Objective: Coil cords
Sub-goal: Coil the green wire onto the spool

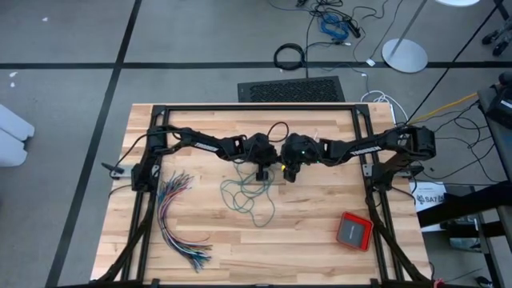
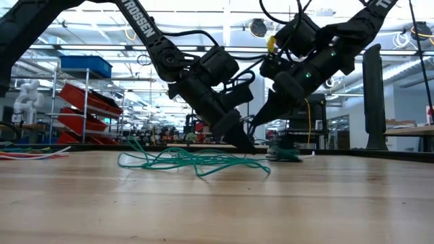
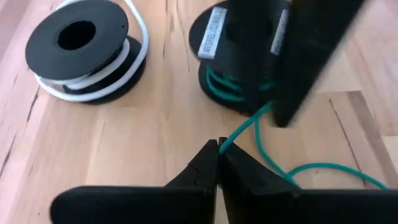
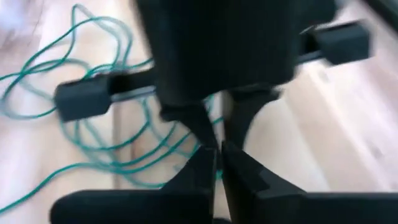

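While the teal-green cord [image 1: 250, 196] sprawls loose on the wooden counter [image 1: 320, 232], the left hand [image 3: 219, 149] is pinched on its strand beside a black spool [image 3: 239, 81]; the right hand [image 4: 217, 152], fingers together, hangs just above, holding nothing visible.

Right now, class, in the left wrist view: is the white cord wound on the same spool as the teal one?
No: the white cord wraps its own black spool, apart from the spool carrying the teal cord.

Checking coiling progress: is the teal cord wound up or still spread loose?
Mostly loose. The teal cord sprawls in tangled loops on the table; only a few turns sit on the spool.
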`<state>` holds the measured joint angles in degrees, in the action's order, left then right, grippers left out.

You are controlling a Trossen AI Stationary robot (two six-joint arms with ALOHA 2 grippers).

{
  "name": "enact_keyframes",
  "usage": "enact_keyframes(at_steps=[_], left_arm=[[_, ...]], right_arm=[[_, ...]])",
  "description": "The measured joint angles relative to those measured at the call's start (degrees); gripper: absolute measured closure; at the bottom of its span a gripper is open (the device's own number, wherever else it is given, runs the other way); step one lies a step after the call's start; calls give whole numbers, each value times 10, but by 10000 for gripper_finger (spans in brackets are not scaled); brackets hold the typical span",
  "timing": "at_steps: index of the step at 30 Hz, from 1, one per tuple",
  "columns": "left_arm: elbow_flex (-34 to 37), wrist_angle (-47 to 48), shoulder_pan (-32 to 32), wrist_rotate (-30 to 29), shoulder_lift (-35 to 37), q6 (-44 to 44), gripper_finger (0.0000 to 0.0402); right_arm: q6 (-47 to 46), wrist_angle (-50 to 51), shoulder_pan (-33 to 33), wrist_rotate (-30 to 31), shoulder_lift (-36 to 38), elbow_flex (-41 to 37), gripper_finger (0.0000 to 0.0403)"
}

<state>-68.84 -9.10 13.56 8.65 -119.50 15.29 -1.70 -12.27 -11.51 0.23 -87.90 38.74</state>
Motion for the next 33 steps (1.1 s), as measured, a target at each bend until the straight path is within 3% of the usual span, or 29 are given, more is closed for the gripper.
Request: enact_keyframes(at_steps=[7,14,21,29,33], left_arm=[[0,7,0,-61,0,0,386],[0,8,-1,-74,0,15,386],[0,7,-1,-74,1,21,386],[-1,15,-1,-74,1,21,386],[-1,16,-1,-74,1,20,386]], right_arm=[[59,-7,-1,14,6,-7,364],[108,81,27,15,6,-7,329],[114,116,73,74,13,-7,309],[138,157,108,171,83,-7,306],[114,209,124,177,92,-7,306]])
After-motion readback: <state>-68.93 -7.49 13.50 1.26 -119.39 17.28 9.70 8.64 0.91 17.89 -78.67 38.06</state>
